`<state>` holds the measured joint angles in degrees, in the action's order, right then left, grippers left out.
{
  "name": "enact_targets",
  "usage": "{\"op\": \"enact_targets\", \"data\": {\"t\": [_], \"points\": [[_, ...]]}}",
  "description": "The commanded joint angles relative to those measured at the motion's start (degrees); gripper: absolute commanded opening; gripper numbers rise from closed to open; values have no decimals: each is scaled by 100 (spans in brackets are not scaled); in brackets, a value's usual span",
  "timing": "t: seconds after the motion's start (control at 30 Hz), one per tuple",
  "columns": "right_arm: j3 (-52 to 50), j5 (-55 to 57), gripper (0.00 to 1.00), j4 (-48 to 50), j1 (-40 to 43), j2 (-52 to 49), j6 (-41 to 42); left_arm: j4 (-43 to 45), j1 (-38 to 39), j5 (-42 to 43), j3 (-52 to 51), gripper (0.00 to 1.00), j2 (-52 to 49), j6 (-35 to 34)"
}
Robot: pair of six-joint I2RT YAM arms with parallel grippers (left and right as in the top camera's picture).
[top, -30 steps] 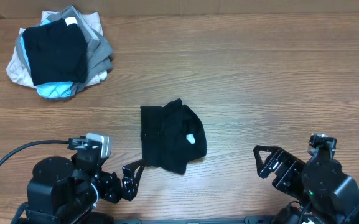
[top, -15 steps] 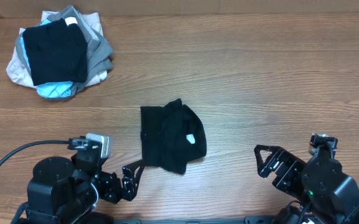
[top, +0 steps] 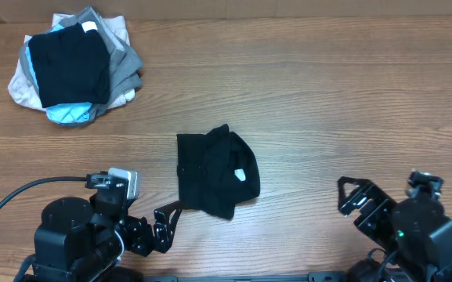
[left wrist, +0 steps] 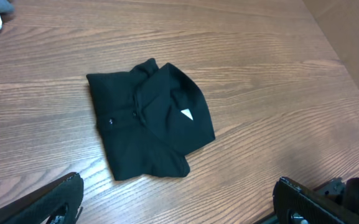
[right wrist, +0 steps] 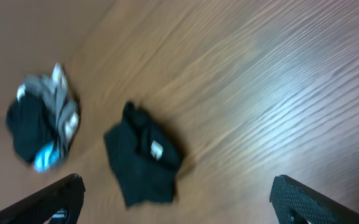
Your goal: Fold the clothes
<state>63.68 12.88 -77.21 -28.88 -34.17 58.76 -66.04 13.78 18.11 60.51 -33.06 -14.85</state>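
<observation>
The black shirt [top: 214, 174] lies folded into a small bundle near the table's front middle, a small white tag on its top. It also shows in the left wrist view [left wrist: 149, 118] and, blurred, in the right wrist view [right wrist: 143, 154]. My left gripper [top: 165, 227] is open and empty just in front of and left of the shirt; its fingers [left wrist: 178, 202] frame bare wood. My right gripper [top: 356, 205] is open and empty at the front right, well away from the shirt; its fingers [right wrist: 176, 199] stand wide apart.
A stacked pile of black, grey, beige and light-blue garments [top: 73, 66] sits at the far left corner, also seen in the right wrist view [right wrist: 41, 127]. A black cable [top: 18, 196] runs along the front left. The wooden table [top: 327, 102] stretches right.
My right arm has drawn back to the right and toward the front edge. The shirt and the left arm have not moved.
</observation>
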Motion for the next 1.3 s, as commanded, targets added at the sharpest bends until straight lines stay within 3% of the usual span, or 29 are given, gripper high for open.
{"op": "enact_targets", "data": {"t": [0.0, 0.27, 0.63, 0.93, 1.03, 1.17, 1.27], "points": [[-444, -315, 100, 302, 767, 393, -706, 2, -31, -72, -28, 100, -31, -57], [-2398, -1449, 100, 2675, 2175, 1746, -2566, 2, -31, -74, -28, 100, -31, -59], [-5149, -1690, 100, 6142, 2264, 2938, -2623, 4, -31, -74, -28, 100, -31, -59], [-6026, -1685, 100, 6688, 2758, 3401, -2660, 2, -31, -74, -28, 100, -31, -57], [-6102, -1770, 100, 6837, 2879, 3401, -3014, 4, -31, -74, -28, 100, -31, -59], [-6216, -2201, 100, 7267, 2903, 3401, -4116, 2, -31, -74, -28, 100, -31, -59], [-6314, -2085, 100, 7298, 2903, 3401, -4273, 2, -31, -74, -28, 100, -31, -59]]}}
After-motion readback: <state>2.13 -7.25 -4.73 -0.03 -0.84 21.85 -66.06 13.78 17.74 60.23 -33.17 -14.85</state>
